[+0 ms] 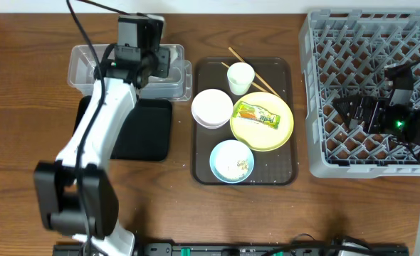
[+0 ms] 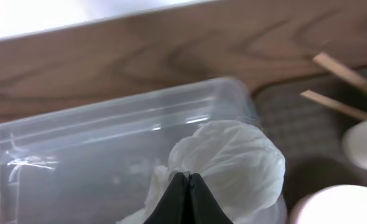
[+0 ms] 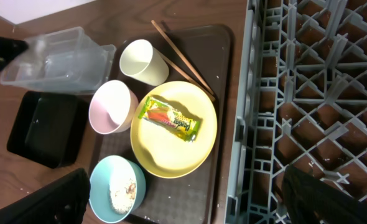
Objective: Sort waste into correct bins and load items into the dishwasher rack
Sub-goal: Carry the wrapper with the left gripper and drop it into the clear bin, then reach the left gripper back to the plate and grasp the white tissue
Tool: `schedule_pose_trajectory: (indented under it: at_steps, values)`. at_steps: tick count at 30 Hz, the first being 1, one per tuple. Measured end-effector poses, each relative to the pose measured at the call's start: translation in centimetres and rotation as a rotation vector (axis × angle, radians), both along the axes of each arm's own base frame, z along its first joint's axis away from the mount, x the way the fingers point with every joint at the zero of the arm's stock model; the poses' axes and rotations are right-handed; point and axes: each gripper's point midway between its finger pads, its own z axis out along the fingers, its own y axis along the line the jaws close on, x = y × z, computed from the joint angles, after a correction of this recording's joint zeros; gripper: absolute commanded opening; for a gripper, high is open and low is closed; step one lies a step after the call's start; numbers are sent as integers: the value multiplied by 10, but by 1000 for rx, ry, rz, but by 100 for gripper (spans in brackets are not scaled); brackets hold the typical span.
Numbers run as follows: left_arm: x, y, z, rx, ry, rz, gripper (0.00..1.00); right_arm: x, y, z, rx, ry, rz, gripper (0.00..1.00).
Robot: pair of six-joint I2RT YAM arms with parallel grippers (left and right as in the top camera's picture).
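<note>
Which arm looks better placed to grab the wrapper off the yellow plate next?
Probably the right arm: the right gripper hangs open and empty over the rack, beside the tray. The left gripper is shut on crumpled paper above the clear tub.

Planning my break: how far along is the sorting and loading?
Done: nothing visibly; the dishwasher rack looks empty. In hand: the left gripper is shut on the crumpled white paper at the clear tub; the right gripper hangs open over the rack. Left: the snack wrapper on the yellow plate, rice scraps in the blue bowl, plus white bowl, cup and chopsticks to load.
</note>
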Motion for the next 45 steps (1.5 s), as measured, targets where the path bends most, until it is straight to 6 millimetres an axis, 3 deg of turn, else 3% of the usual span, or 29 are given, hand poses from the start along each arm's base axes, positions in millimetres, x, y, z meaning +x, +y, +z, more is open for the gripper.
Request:
schedule_pose_trajectory:
  at_steps: [1,4,7,12,14,17,19,22,26,30,36,45]
  values:
    - [2,3,-11,6,20,3,15,0,0,0,0,0,0,96]
    - [3,9,-36,24,71,1,58,0,0,0,0,0,0,96]
    - [4,9,-39,23,74,2,70,0,0,0,0,0,0,97]
    - [4,1,-8,-1,3,-1,73,0,0,0,0,0,0,97]
    - [-2,-12,12,-10,-32,-29,73,0,0,0,0,0,0,97]
    - [-19,-45,35,-23,-55,-108,73,0,0,0,0,0,0,97]
    - [-35,-78,38,-27,-42,-187,73,0,0,0,0,0,0,97]
    - [-60,-131,22,-22,16,-312,73,0,0,0,0,0,0,97]
    - [-93,-197,-17,3,110,-467,73,0,0,0,0,0,0,97]
    - [-121,-235,-57,41,195,-569,73,0,0,0,0,1,0,97]
    - [-142,-257,-102,90,278,-643,71,-1,0,0,1,4,0,98]
    - [-132,-266,-141,134,270,-706,71,-1,0,0,1,4,0,98]
